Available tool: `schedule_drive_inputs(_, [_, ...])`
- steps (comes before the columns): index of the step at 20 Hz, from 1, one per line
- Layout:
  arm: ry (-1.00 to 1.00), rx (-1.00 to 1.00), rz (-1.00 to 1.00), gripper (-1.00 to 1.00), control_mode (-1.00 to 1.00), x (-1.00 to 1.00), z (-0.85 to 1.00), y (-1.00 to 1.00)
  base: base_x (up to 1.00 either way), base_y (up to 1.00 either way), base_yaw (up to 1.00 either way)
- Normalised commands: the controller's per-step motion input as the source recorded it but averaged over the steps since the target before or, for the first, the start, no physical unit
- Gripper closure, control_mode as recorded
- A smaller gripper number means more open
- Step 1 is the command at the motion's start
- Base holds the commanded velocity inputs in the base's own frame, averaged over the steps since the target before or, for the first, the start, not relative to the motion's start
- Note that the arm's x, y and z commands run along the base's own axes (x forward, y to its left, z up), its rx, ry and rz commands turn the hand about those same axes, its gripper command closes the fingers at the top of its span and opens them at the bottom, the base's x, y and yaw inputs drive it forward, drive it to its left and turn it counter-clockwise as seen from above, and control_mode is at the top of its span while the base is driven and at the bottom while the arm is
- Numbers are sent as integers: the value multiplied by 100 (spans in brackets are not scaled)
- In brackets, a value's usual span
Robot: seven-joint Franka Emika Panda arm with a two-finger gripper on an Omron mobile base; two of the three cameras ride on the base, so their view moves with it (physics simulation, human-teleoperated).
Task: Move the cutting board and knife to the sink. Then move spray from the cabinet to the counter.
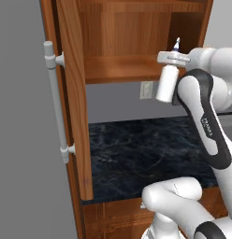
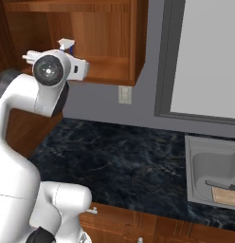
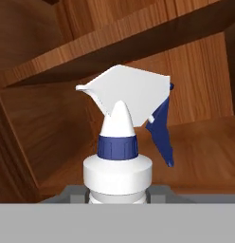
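My gripper (image 1: pixel 173 58) is shut on the neck of the white spray (image 1: pixel 165 84), which hangs in the air just in front of the open cabinet's shelf (image 1: pixel 122 70), well above the black counter (image 1: pixel 136 154). In the hand view the spray (image 3: pixel 124 118) stands upright, its white trigger head and blue collar facing the wooden interior. The right base view shows the nozzle of the spray (image 2: pixel 66 44) above my wrist. At the right the grey sink (image 2: pixel 190 161) holds the tan cutting board (image 2: pixel 226 195) and the dark knife (image 2: pixel 223 185).
The cabinet door (image 1: pixel 73 93) stands open to the left, its silver bar handle (image 1: pixel 54 102) sticking out. A wall outlet (image 2: pixel 124 95) sits under the cabinet. A window (image 2: pixel 209 57) is above the sink. Wooden base units run below the counter.
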Motion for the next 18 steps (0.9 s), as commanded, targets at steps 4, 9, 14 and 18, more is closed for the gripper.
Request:
schedule_drive_inputs(4, [0, 6, 7, 100, -100, -30, -23, -4, 0, 0, 0])
schedule_drive_inputs(9, [0, 12, 5, 100, -100, -26, -28, 0, 0, 0, 0])
schedule_drive_inputs(14, [0, 3, 5, 100, -100, -20, -33, -1, 0, 0, 0])
schedule_drive_inputs(18, [-2, 0, 5, 100, -100, -15, -29, -10, 0, 0, 0])
